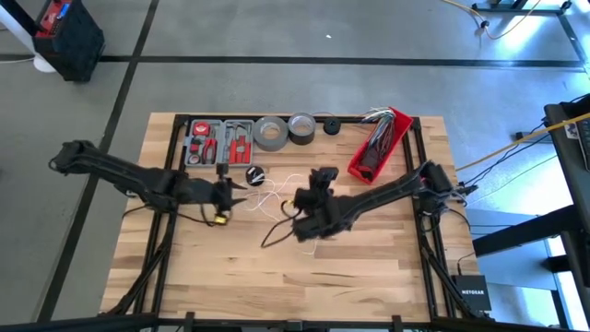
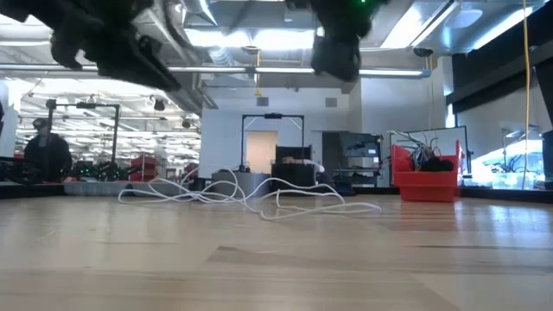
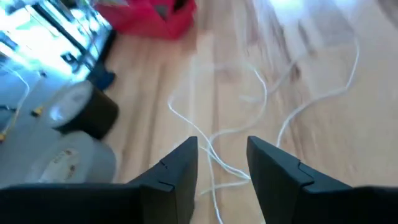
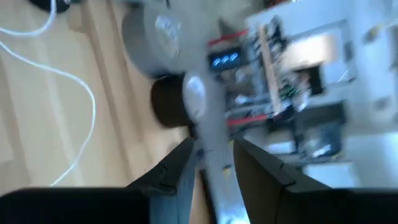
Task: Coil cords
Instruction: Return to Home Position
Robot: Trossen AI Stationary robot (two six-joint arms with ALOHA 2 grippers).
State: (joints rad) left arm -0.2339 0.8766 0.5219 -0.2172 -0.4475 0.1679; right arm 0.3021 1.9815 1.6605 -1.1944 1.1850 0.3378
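Observation:
The thin white cord (image 1: 277, 195) lies in loose loops on the wooden table's middle, between my two grippers. It also shows in the low view (image 2: 259, 203), flat on the tabletop. My left gripper (image 1: 240, 187) is open above the cord's left part. In the left wrist view, cord strands (image 3: 249, 124) run under the gap between its fingers (image 3: 222, 163). My right gripper (image 1: 318, 178) hovers over the cord's right part, pointing toward the far edge, open and empty (image 4: 214, 158). A strand shows to one side (image 4: 74, 81). Both arms hang well above the table in the low view.
Along the far edge stand an open tool case (image 1: 219, 141), two grey tape rolls (image 1: 270, 133) (image 1: 301, 126), a small black round part (image 1: 331, 126) and a red bin (image 1: 378, 146) with wires. A small black object (image 1: 255, 173) lies near the cord. A person (image 2: 47, 155) stands far behind.

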